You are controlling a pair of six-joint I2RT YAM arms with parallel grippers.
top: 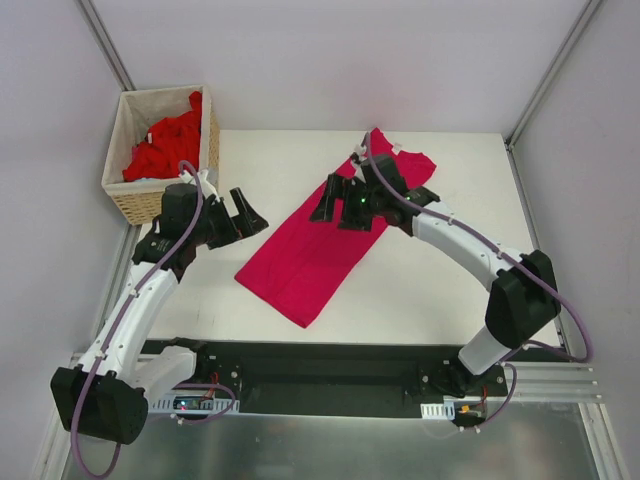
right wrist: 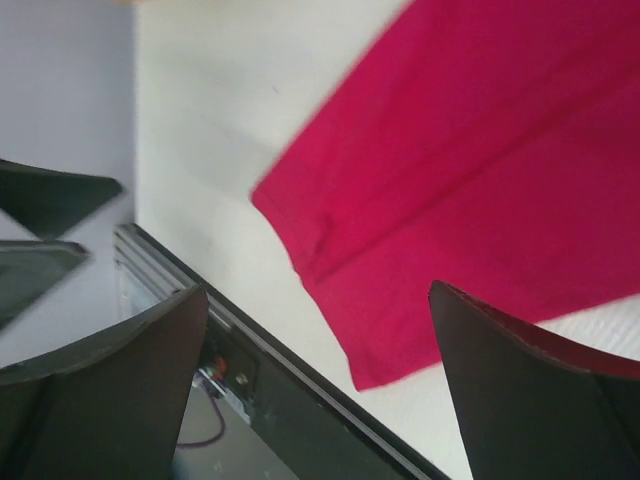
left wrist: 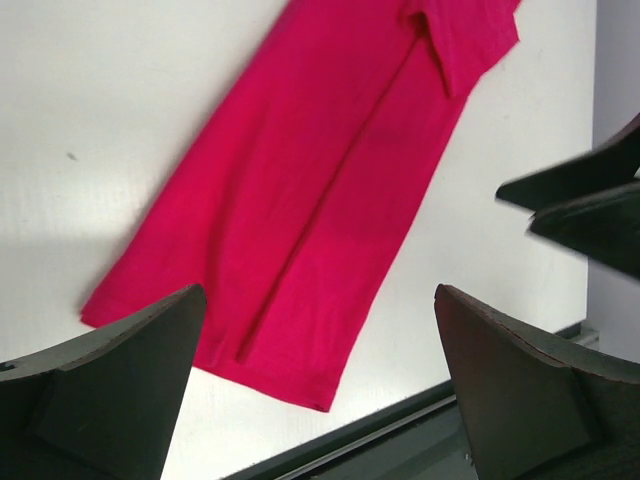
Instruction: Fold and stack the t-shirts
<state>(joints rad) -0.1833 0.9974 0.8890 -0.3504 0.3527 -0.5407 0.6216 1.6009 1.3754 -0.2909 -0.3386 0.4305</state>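
T-shirts sit in two places. One magenta-crimson t-shirt (top: 318, 250) lies flat on the white table (top: 450, 290), folded lengthwise into a long narrow strip. It runs on a diagonal, from its hem at the near left to its collar end at the far right. The cloth is soft and matte. In the left wrist view a straight crease runs down its length, a short sleeve is turned in at the top, and a stitched hem squares off the lower end (left wrist: 320, 200). The right wrist view shows the same hem corner and crease, a little blurred (right wrist: 480, 170).

Brighter red t-shirts (top: 165, 145) are heaped, crumpled, in a woven wicker basket (top: 140, 205) with a pale cloth lining, standing at the table's far left corner.

Hovering over bare table, the left gripper (top: 235, 220) is just left of the folded shirt and near the basket. Its dark wedge-shaped fingers (left wrist: 110, 390) are spread wide with nothing between them. The right gripper (top: 340, 205) hangs over the upper middle of the strip, its fingers (right wrist: 520, 390) likewise spread wide and gripping no cloth. They do not touch the fabric.

A black rail (top: 320, 370) edges the near side of the table
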